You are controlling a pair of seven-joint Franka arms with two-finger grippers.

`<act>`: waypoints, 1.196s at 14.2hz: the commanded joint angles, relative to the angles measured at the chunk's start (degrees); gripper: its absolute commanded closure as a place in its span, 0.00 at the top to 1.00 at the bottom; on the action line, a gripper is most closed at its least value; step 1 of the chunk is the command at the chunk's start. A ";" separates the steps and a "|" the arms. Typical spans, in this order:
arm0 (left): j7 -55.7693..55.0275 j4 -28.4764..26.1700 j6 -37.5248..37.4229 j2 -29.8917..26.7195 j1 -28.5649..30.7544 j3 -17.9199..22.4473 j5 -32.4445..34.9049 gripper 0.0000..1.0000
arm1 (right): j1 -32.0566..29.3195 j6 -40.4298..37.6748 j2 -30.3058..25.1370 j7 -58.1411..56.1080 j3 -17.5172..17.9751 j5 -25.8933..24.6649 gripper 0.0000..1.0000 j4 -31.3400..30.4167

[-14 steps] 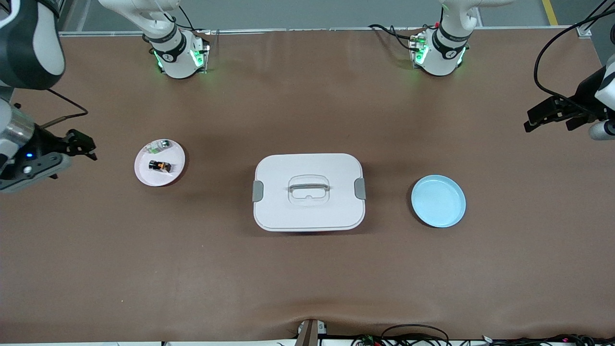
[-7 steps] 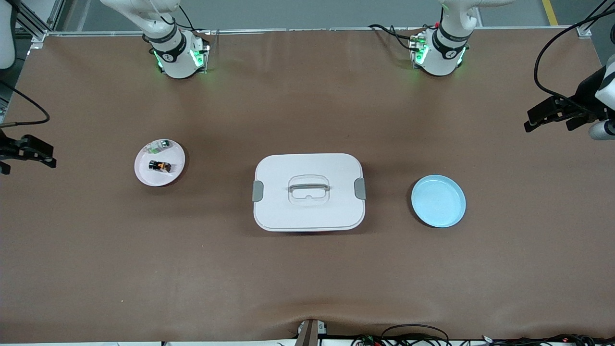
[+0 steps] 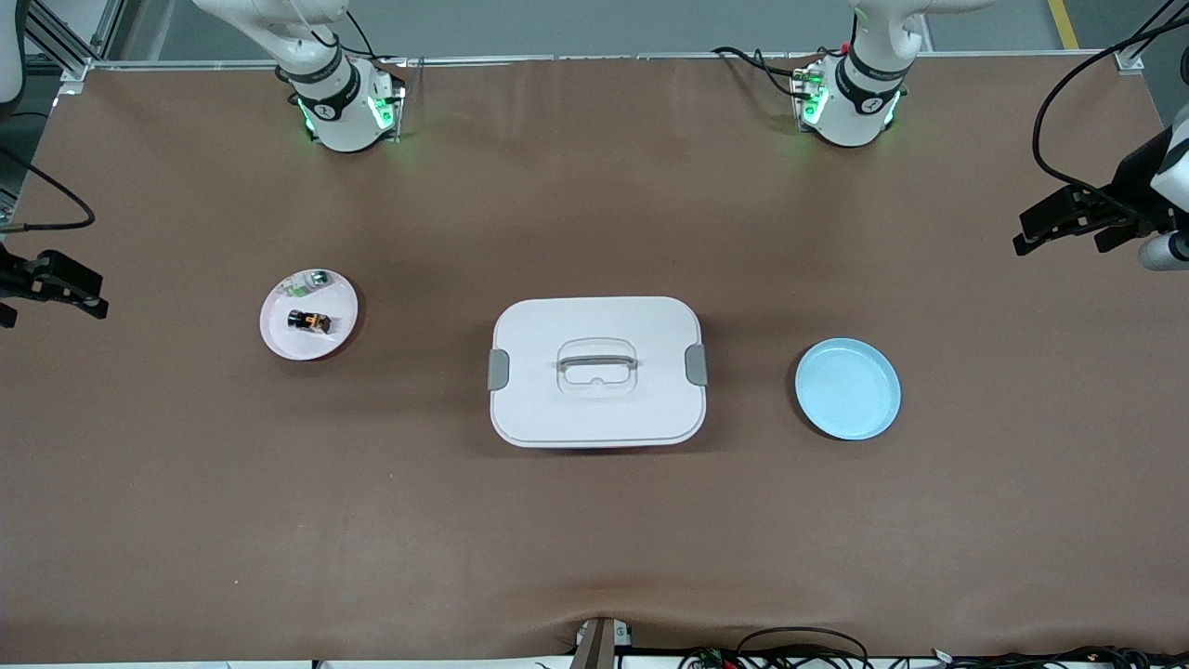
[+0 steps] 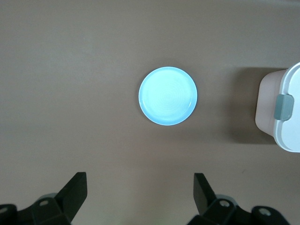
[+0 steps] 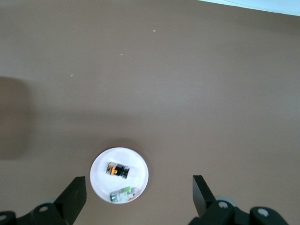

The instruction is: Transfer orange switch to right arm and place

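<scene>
Orange-tipped and black, the tiny stubby cylindrical switch [image 3: 309, 321] lies on its side on the small white round plate [image 3: 279, 340], toward the right arm's end of the worktop. Just beside it on the same plate sits a small clear-green-and-silver part [image 3: 312, 279], a little farther from the front camera.

My right pincer [image 5: 136, 194] hangs released, fingers wide apart, over bare worktop near that plate. My left pincer [image 4: 138, 192] is likewise spread and empty, hanging at the left arm's end, with the pale blue round plate [image 3: 847, 388] near it. The big white lidded box with grey clips [image 3: 595, 372] stands between the two plates.

What worries me: the switch is very small and round-bodied, so I judge it may roll or squirt out if my fingers close off-centre. The green part lies so close that a careless descent could nudge it or pick the wrong piece. The plate is light and might slide under a glancing touch. A handover between pincers on so short a part leaves little to grip.
</scene>
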 commanded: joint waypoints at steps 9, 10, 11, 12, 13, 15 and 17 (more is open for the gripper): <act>0.94 1.07 -0.95 0.16 -0.23 -0.10 0.57 1.00 | 1.51 -5.82 -3.01 1.38 0.16 -0.14 1.00 1.70; 0.85 1.07 -0.95 0.16 -0.22 -0.10 0.57 1.00 | 2.39 -5.82 -3.19 1.38 0.08 -0.14 1.00 1.78; 0.76 1.07 -0.95 0.16 -0.31 -0.10 0.48 1.00 | 2.57 -5.99 -3.54 2.08 0.08 -0.14 1.00 1.70; 0.67 0.98 -0.95 0.16 -0.31 -0.10 0.57 1.00 | 2.75 -5.99 -4.42 3.91 0.08 -0.14 1.00 1.61; 0.67 1.07 -0.95 0.16 -0.31 -0.10 0.57 1.00 | 3.10 -5.99 -4.77 5.50 0.08 -0.14 1.00 1.52; 0.85 1.07 -0.95 0.16 -0.31 -0.10 0.57 1.00 | 3.89 -6.26 -4.95 8.31 0.08 -0.14 1.00 1.61; 0.76 0.98 -0.95 0.16 -0.31 -0.10 0.57 1.00 | 3.89 -6.69 -5.65 8.94 -0.01 -0.05 1.00 1.61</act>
